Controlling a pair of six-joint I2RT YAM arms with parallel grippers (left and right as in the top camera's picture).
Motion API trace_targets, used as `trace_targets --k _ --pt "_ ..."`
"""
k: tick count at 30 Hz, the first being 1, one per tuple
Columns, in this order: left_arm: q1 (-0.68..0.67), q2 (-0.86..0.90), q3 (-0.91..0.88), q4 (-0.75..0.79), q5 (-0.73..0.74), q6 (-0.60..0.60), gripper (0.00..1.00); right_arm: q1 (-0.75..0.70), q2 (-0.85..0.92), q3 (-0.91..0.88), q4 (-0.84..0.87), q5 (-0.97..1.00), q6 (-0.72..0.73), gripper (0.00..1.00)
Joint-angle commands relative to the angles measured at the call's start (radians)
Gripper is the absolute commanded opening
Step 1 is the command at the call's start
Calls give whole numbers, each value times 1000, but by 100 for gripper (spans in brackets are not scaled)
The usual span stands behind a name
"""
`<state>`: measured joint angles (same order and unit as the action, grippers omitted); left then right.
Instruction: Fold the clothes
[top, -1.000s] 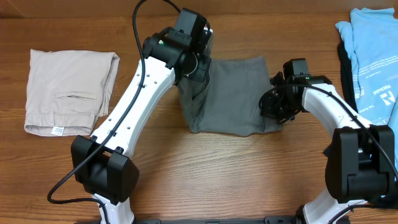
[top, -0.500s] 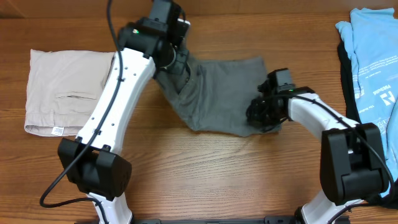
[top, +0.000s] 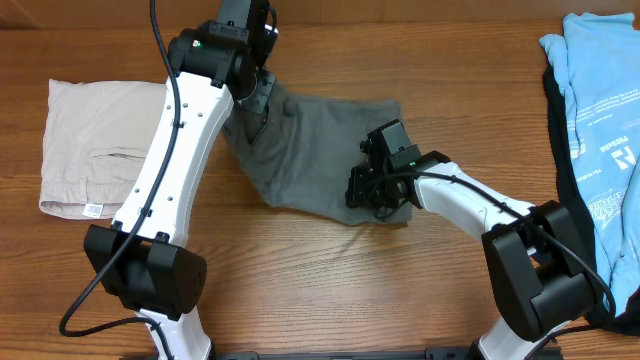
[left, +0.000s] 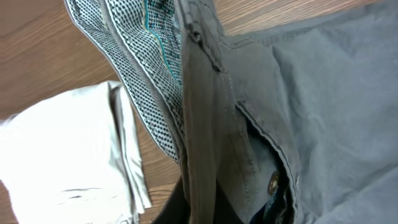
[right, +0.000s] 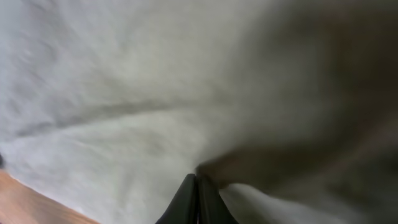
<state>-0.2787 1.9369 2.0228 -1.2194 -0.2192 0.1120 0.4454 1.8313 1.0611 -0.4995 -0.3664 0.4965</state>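
Note:
The dark grey shorts (top: 310, 150) lie spread in the middle of the table. My left gripper (top: 252, 92) is shut on their waistband at the upper left corner; the left wrist view shows the waistband (left: 199, 124), its dotted lining and a brass button. My right gripper (top: 372, 195) is shut on the shorts' lower right edge, and the right wrist view shows its closed fingers (right: 197, 193) pinching grey cloth (right: 124, 93).
Folded pale beige shorts (top: 105, 145) with a white tag lie at the far left, close to my left arm, and also show in the left wrist view (left: 62, 162). A light-blue printed shirt (top: 600, 90) on dark cloth lies at the right edge.
Both grippers have dragged the grey shorts leftward across the table. My left gripper moved up and left toward the beige shorts; my right gripper moved left and slightly down.

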Motion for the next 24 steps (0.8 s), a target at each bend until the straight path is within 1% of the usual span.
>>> trace_targets --k 1,4,7,11,15,22,24 --pt "3 4 35 4 -42 23 4 -42 -47 80 -82 -1 -39 4" --pt "2 4 35 4 5 22 4 -91 -75 126 -219 53 -98 4" --pt "1 4 35 8 68 20 4 -150 -99 132 -321 159 -113 4" --pt "-8 4 35 8 68 5 4 -200 -90 127 -384 164 -159 4" --pt "-18 4 35 7 69 -4 4 -204 -79 100 -373 173 -164 4" --pt "-44 4 35 5 90 -16 4 -204 -54 37 -294 175 -164 4" --pt "-48 4 35 6 95 -40 4 -204 -46 37 -295 175 -164 4"
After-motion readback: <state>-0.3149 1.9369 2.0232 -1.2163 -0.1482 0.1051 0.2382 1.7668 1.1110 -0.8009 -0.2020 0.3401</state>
